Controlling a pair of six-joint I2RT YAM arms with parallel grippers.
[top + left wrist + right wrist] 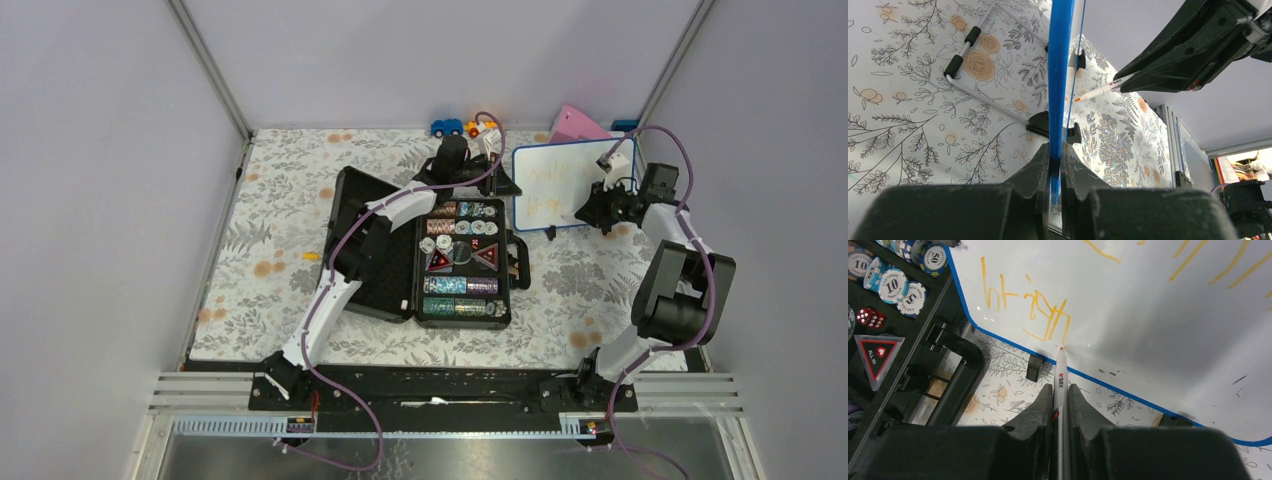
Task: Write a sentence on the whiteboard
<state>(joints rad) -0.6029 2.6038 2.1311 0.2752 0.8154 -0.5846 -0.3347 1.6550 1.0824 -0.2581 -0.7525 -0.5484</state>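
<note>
While the left claw [1055, 156] pinches the blue rim of the whiteboard [560, 195] and steadies it upright on its feet, the coming stroke falls to the right claw [1061, 390]. That claw is closed narrowly round a marker [1060, 372], whose long axis runs straight to 12 o'clock in the right wrist view. Its orange tip meets the white face close above the lower frame. Whether the tip presses or hovers just off the face cannot be told.

Seen from above, the board stands at the far right of the surface [280, 200], just at 3 o'clock of the open chip case [465, 260]. Its long side runs roughly from 9 to 3 o'clock, and the right arm is at its 3 o'clock end.

From the tip, the sentence [1045, 315] lies at 11 o'clock, its last pale strokes just beside the nib. Bare white opens toward 3 o'clock.

Judging by this, the next letter calls for a slide toward 3 o'clock, parallel to the lower frame. The nib sits near that frame, so a slip toward 6 o'clock would carry it off the board.
</note>
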